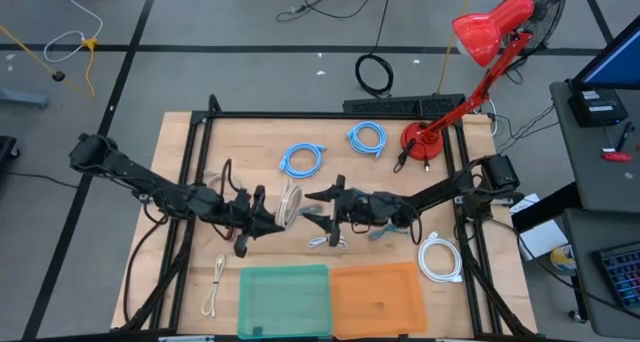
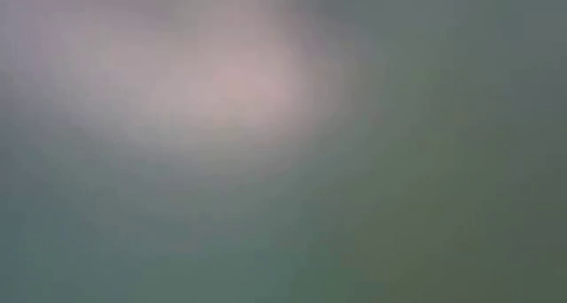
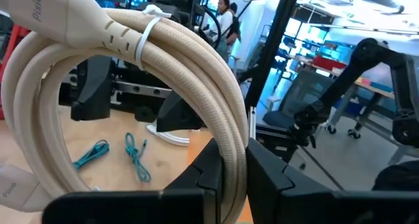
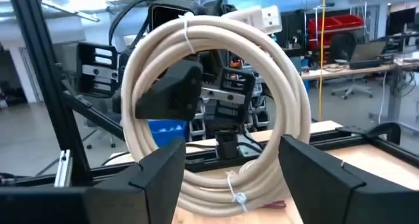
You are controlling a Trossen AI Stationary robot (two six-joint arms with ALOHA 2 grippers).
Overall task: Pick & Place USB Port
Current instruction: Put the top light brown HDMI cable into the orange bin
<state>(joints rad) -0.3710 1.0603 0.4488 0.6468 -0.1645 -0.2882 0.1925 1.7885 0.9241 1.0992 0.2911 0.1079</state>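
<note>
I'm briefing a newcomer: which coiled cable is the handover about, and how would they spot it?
Look at the middle of the wooden table, where the two arms meet. The beige coiled cable stands on edge there, clamped in the left gripper. Unlike the blue coils and white coil, it isn't lying flat.

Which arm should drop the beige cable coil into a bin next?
Right. The left gripper is shut on the coil, holding it up between the arms, and the green bin sits just below it. The right gripper has open fingers and is ready to take the coil.
</note>
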